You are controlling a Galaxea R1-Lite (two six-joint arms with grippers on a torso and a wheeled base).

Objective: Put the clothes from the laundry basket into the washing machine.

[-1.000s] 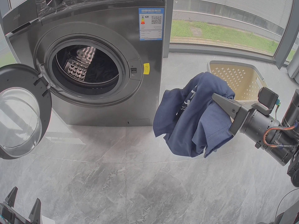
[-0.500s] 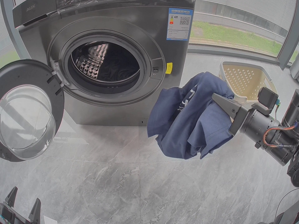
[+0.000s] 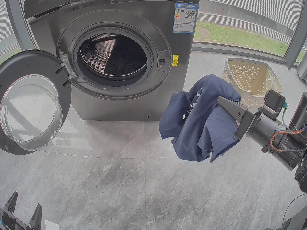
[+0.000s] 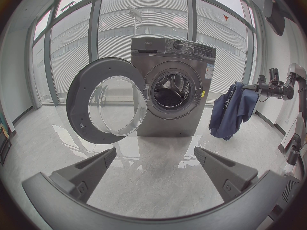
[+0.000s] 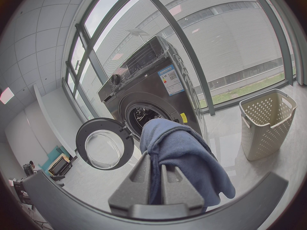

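A navy blue garment [image 3: 200, 125] hangs in the air, pinched by my right gripper [image 3: 223, 101], which is shut on it to the right of the washing machine [image 3: 128, 90] and in front of it. The machine's round door [image 3: 30, 99] stands swung open to the left. Dark clothing [image 3: 126, 59] lies inside the drum [image 3: 110, 59]. The beige laundry basket [image 3: 252, 79] stands on the floor right of the machine, its perforated inner walls showing bare. My left gripper [image 3: 24, 210] is low at the near left, open and holding nothing, as the left wrist view's left gripper [image 4: 153, 155] confirms.
Grey marble-look floor [image 3: 128, 182] spreads free between me and the machine. Tall windows [image 3: 249, 16] run behind the machine and basket. The open door juts out over the floor on the left.
The whole head view has shifted, so the machine now sits further right and higher in the picture. My right gripper keeps the garment at the same spot in the picture; the cloth sways slightly.
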